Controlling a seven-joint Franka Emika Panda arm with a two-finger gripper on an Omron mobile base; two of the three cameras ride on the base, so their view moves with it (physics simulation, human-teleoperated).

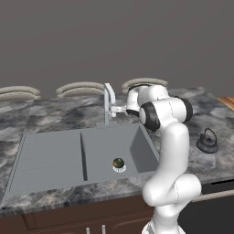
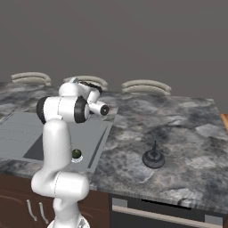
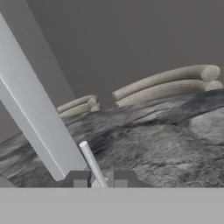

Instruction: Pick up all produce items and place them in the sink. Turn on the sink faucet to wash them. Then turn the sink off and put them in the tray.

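Observation:
The round dark green produce item [image 1: 118,163] [image 2: 76,154] rests on the white drain in the basin of the grey sink [image 1: 55,155] [image 2: 18,129]. No water is seen running. The tall silver faucet [image 1: 109,103] stands behind the basin, and its post [image 3: 35,118] crosses the hand view as a broad slanted bar. My gripper [image 1: 117,109] [image 3: 100,180] is right beside the faucet, open. Its two fingertips [image 3: 78,179] stand slightly apart on either side of a thin silver lever [image 3: 92,162]. A corner of the wooden floor [image 1: 227,101] shows at the far right.
A black kettle [image 1: 208,141] [image 2: 153,158] sits on the marble counter [image 1: 45,114] [image 2: 178,124] right of the sink. Curved beige stool backs [image 1: 80,87] [image 2: 146,85] [image 3: 170,85] line the counter's far side. The ribbed drainboard [image 1: 45,160] lies left of the basin.

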